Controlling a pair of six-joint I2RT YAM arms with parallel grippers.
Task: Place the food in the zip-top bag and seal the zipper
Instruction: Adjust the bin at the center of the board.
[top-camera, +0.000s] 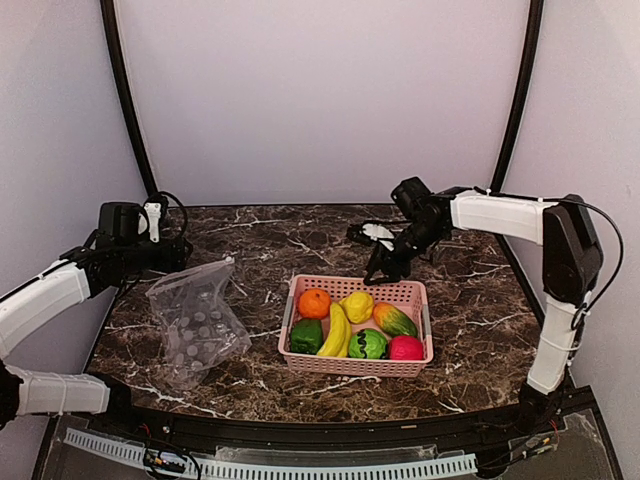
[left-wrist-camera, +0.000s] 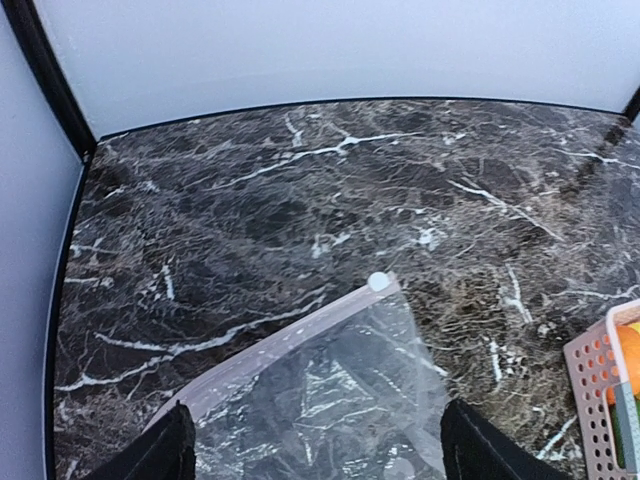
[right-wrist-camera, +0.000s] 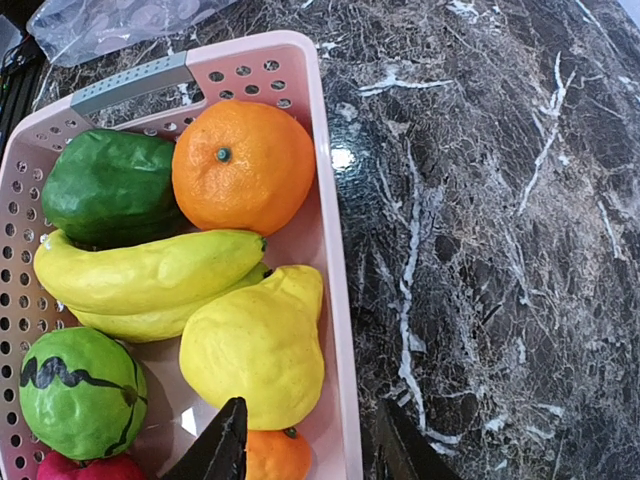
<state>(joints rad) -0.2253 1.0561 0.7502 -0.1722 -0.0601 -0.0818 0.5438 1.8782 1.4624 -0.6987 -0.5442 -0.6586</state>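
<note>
On the left, the left end effector (left-wrist-camera: 318, 420) hangs over the near part of the zip-top bag (top-camera: 195, 320). Its fingers are spread wide and the clear plastic lies well below them without being pinched. The bag lies on the desk (top-camera: 300, 240), well left of the pink basket (top-camera: 355, 368), with one corner lifted towards that arm. In the left wrist view the zipper (left-wrist-camera: 290, 340) runs on a slant from near left to far right, just ahead of the fingertips and crosswise to their gap. To take the mouth edge, that arm probably needs a reach forward and well down, and a closing.

All the food is in the basket. The green pepper (right-wrist-camera: 110, 185) and the orange (right-wrist-camera: 240, 165) are at one end. The banana (right-wrist-camera: 150, 275) lies crosswise between them and the melon (right-wrist-camera: 80, 395). The lemon (right-wrist-camera: 255, 345) sits against the basket's wall.

On the right, the right end effector (right-wrist-camera: 312, 420) is the one nearer the food. It is about half open and grips nothing that can be seen. One finger is inside the basket beside the lemon's lower end, above the mango (right-wrist-camera: 275, 455); the other is outside over the desk, so the wall lies between them. The lemon lies just ahead and to the inner side, its long axis roughly along the wall.
</note>
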